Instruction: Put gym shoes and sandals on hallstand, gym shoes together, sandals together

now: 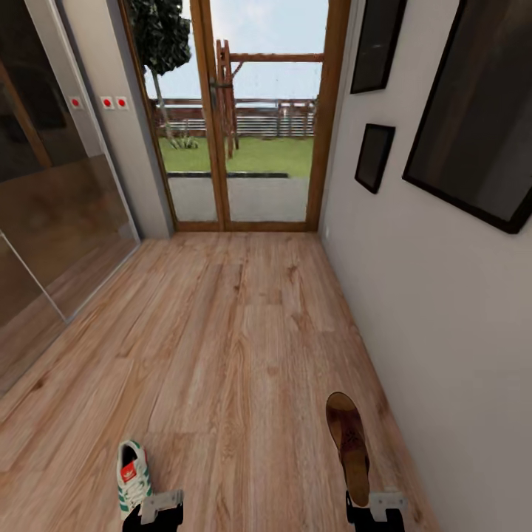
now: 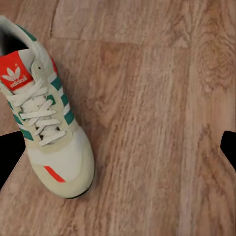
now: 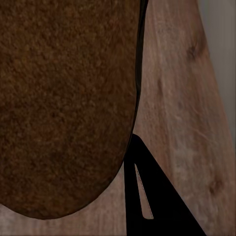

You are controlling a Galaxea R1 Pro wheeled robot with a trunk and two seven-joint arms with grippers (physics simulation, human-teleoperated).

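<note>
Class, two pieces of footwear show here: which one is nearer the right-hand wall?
The brown sandal, in the right gripper. The white sneaker with green stripes lies far to its left, by the left gripper.

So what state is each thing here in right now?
gym shoe: upright on the corridor floor, laced, ungripped.
sandal: held in the right gripper, off the floor.
left gripper: open, above the floor beside the shoe.
right gripper: holding the sandal; jaws closed on it.
glass doors: closed.

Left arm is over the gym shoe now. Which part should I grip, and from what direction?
Come straight down on the gym shoe and pinch across its laced midfoot, one finger per striped side. It lies flat, sole down on the corridor floor; the left gripper is open but offset beside it, so shift over the laces first.
</note>
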